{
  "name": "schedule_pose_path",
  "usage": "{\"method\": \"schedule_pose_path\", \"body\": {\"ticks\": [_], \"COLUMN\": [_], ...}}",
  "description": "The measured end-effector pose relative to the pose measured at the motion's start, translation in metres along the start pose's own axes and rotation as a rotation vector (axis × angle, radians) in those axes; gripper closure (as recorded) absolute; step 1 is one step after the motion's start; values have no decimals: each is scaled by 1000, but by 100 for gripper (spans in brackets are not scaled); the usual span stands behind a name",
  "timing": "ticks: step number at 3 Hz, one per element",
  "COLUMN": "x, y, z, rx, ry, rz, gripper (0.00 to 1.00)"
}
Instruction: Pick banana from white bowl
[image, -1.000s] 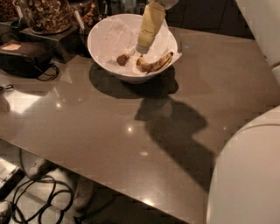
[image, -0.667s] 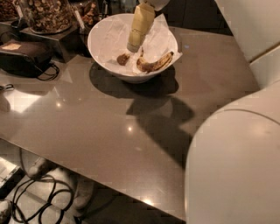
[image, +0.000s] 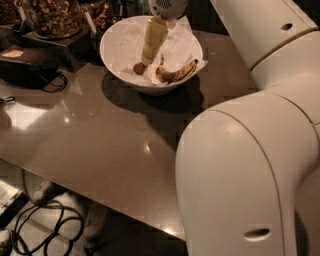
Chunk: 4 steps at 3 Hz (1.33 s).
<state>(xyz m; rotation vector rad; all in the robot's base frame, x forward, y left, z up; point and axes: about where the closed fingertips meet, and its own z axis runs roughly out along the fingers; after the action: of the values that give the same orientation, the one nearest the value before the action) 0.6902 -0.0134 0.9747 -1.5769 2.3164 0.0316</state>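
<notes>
The banana (image: 176, 73), dull yellow with brown spots, lies curved in the right front part of the white bowl (image: 114, 59), on crumpled white paper. The bowl stands at the far end of the table. A small round brown lump (image: 139, 68) lies to the banana's left. My gripper (image: 149, 56) reaches down into the bowl from above. Its cream tip is just above the brown lump and to the left of the banana, and it does not touch the banana.
My white arm (image: 240, 170) fills the right side of the view. A dark box with a cable (image: 25, 62) sits on the table at the left. Jars of nuts (image: 50, 15) stand behind it. Cables (image: 45, 225) lie on the floor below the table's near edge.
My gripper has moved left inside the bowl, from above the banana to above the brown lump. The arm's bulk has swung further into the right of the view. The banana has not moved.
</notes>
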Motion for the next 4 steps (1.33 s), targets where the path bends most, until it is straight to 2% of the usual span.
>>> {"method": "schedule_pose_path", "body": {"ticks": [1, 2, 4], "x": [8, 24, 45], "y": [-12, -22, -31], "z": [21, 41, 73], "rx": [1, 0, -16], "ry": [38, 87, 165], "rz": [31, 67, 105], "gripper": [24, 27, 40]}}
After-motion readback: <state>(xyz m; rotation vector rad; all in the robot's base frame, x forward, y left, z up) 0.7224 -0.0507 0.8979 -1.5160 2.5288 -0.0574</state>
